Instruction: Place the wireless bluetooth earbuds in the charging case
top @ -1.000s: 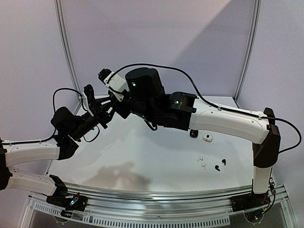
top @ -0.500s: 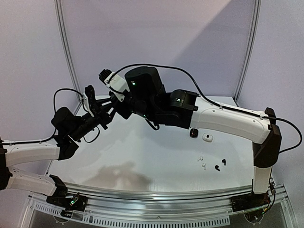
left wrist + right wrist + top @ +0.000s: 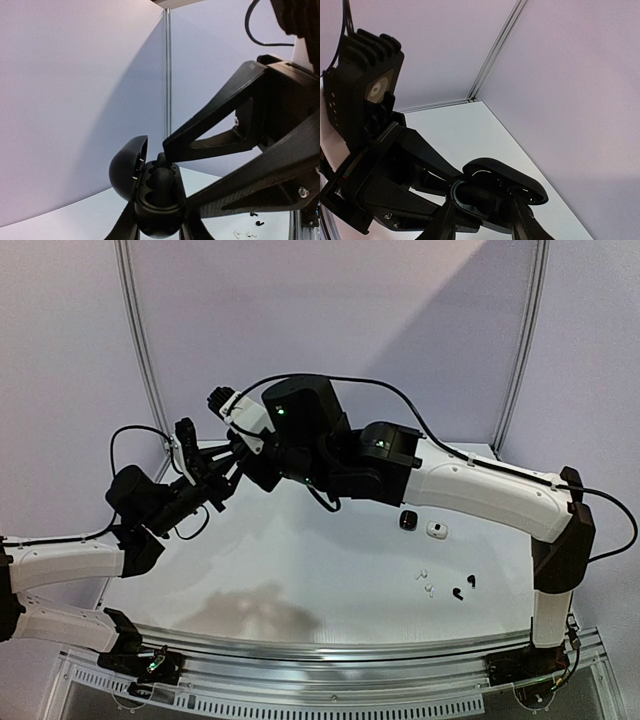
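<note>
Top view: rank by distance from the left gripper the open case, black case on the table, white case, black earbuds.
1. open black case, gripped by the left gripper.
2. second black case, lying right of centre.
3. white case, just right of it.
4. black earbuds, nearer the bases, far right.

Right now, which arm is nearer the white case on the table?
Right. The right arm passes close by the white case; the left arm is far off at the left side of the table.
</note>
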Robot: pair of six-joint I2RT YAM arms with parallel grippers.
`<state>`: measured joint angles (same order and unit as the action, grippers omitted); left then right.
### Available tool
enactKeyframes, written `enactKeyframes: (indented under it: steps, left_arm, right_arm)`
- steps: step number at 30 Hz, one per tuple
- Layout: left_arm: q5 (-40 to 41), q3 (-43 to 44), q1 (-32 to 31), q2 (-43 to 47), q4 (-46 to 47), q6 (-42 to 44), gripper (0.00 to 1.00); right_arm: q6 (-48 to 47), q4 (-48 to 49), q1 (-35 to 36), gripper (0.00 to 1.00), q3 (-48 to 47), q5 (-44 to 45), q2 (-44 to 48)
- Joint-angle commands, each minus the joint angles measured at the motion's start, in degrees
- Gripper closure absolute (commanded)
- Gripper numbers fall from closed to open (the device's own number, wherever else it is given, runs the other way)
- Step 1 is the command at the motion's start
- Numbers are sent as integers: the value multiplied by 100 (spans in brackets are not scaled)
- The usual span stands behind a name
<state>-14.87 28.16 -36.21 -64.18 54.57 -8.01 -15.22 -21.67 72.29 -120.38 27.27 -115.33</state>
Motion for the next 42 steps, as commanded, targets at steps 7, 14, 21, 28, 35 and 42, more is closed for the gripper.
enactKeyframes:
  steps: [7,14,21,28,35,42]
  left_arm:
    - [-77,49,-27,152,269,-43,100]
    - [-141,23,-9,174,213,-82,100]
    - [-233,7,2,165,255,-144,100]
    - [-671,-5,16,172,249,-118,100]
    - [-1026,0,9,169,243,26,100]
    - [-1070,14,8,155,274,-13,100]
  right_arm:
    - [66,-216,-35,59,-244,-108,157]
    - [-39,-62,-38,56,-376,-144,480]
    - [-30,-99,-36,55,-357,-323,629]
    - [114,-155,-44,94,-364,-664,496]
    - [305,-430,-88,100,-379,-841,269]
    - [387,-626,-92,100,-322,-917,114]
